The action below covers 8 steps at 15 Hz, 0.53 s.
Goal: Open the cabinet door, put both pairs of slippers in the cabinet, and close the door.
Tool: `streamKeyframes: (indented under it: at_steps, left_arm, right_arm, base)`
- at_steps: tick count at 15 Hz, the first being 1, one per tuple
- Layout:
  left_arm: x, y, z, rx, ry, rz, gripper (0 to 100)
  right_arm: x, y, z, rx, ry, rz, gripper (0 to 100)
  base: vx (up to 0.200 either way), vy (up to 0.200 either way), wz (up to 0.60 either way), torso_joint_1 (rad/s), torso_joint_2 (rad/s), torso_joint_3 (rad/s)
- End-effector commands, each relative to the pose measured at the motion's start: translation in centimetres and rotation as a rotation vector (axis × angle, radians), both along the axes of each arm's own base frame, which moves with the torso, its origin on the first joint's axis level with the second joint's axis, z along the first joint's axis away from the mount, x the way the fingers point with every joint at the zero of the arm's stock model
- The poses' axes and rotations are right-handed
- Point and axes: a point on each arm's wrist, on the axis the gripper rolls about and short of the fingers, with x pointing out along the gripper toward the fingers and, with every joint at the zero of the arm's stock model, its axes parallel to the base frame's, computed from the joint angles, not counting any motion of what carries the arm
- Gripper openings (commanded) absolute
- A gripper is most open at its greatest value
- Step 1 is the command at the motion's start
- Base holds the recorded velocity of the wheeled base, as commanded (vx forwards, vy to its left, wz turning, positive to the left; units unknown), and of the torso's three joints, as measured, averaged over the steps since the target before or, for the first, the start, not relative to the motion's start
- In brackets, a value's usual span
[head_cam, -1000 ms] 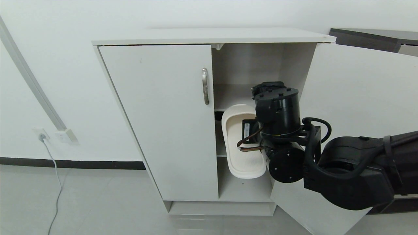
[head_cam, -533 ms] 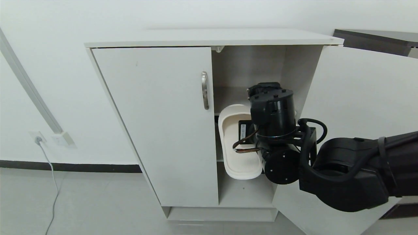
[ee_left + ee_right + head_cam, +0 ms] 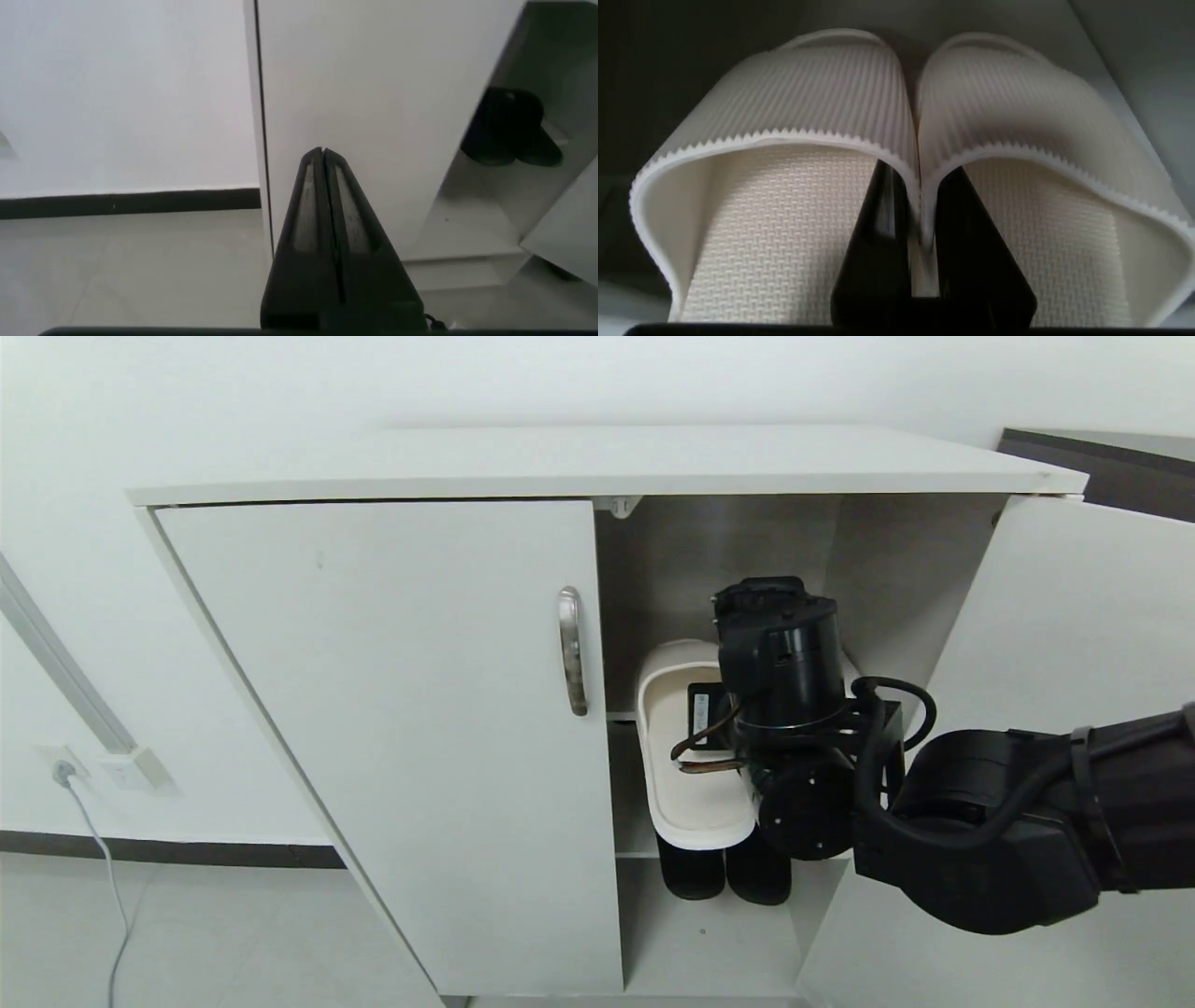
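**White pair held at cabinet opening**

L gripper (image 3: 322, 164) sits low in front of the cabinet (image 3: 560, 462), by its shut left door (image 3: 373, 728), fingers pressed together w/ nothing between. R gripper (image 3: 913, 215) pinches the white slippers (image 3: 691, 793) by their touching inner walls. The pair hangs in the cabinet's open right half, toe ends higher. Black slippers (image 3: 724, 877) sit on the cabinet shelf just below. Right door (image 3: 1064, 616) stands wide.

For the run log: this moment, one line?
right tool: shut on white slippers, at cabinet | black slippers: shelved | left tool: shut, empty
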Motion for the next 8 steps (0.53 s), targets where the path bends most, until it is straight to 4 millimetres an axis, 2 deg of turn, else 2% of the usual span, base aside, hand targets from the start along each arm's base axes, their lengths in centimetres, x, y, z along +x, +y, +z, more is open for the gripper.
streamKeyframes:
  at_steps: [1,5,8]
  left_arm:
    - [0.0,0.0,0.0,-0.001,0.001,0.0,0]
    - [0.0,0.0,0.0,-0.002,0.001,0.0,0]
    - [0.0,0.0,0.0,-0.002,0.001,0.0,0]
  right_arm:
    - [0.5,-0.3,0.0,0.0,-0.001,-0.011,0]
    - [2.1,-1.2,0.1,0.006,0.014,0.026,0]
    - [3.9,-1.0,0.4,0.003,0.013,0.018,0]
  base:
    - [0.0,0.0,0.0,0.0,0.0,0.0]
    - [0.0,0.0,0.0,0.0,0.0,0.0]
    - [0.0,0.0,0.0,0.0,0.0,0.0]
